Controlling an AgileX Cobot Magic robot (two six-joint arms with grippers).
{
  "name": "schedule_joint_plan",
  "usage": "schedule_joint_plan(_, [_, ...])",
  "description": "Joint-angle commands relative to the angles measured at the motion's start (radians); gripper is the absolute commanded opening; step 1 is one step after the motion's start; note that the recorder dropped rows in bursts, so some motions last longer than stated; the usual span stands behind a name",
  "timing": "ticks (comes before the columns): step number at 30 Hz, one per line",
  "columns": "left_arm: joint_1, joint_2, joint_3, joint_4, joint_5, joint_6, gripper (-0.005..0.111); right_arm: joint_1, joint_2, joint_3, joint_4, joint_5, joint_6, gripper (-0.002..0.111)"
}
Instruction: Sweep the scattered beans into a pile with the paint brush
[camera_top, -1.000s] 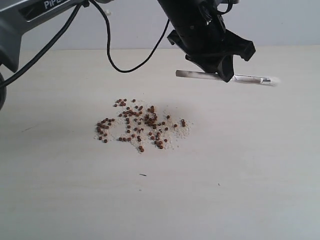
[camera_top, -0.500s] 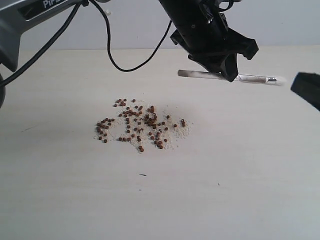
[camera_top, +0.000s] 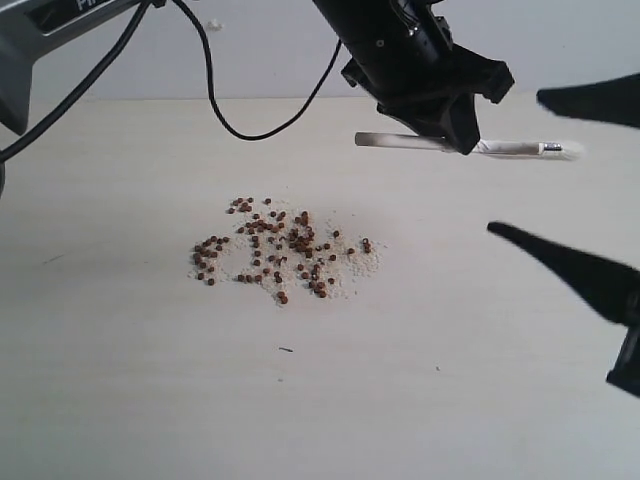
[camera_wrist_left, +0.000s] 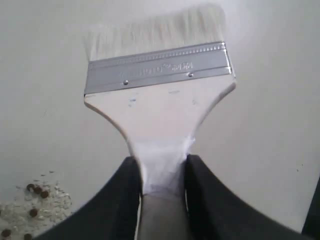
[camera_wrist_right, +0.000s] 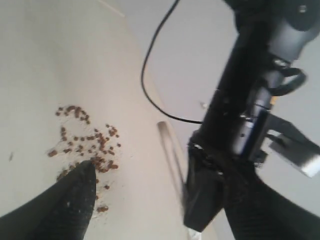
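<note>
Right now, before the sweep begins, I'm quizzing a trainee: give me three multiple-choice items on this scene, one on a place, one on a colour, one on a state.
1. Where is the flat wide paint brush with the pale wooden handle? A. loose on the table; B. in the left gripper; C. in a jar.
2. What colour are its bristles? A. black; B. red; C. cream-white.
3. How is the right gripper? A. open and empty; B. shut on the brush; C. shut on a cloth.
B: the black fingers clamp its handle. C: they show pale beyond the silver metal band. A: its jaws stand wide apart, nothing between.
</note>
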Motion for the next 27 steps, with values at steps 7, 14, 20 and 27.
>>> schedule_joint_plan(7, [0.02,-0.015,0.0,-0.032,-0.005,0.038,0.0,0.234,0.028,0.11,0.001,0.196,-0.288,0.067])
schedule_joint_plan(14, [-0.051,-0.015,0.0,-0.038,-0.005,0.038,0.0,0.406,0.109,0.117,0.001,0.481,-0.338,0.067])
schedule_joint_plan(20, [-0.128,-0.015,0.0,0.01,-0.061,0.057,0.0,0.544,0.116,0.117,0.001,0.695,-0.329,0.067])
schedule_joint_plan(27, [-0.136,-0.015,0.0,-0.051,-0.069,0.038,0.0,0.555,0.116,0.117,0.001,0.716,-0.251,0.067])
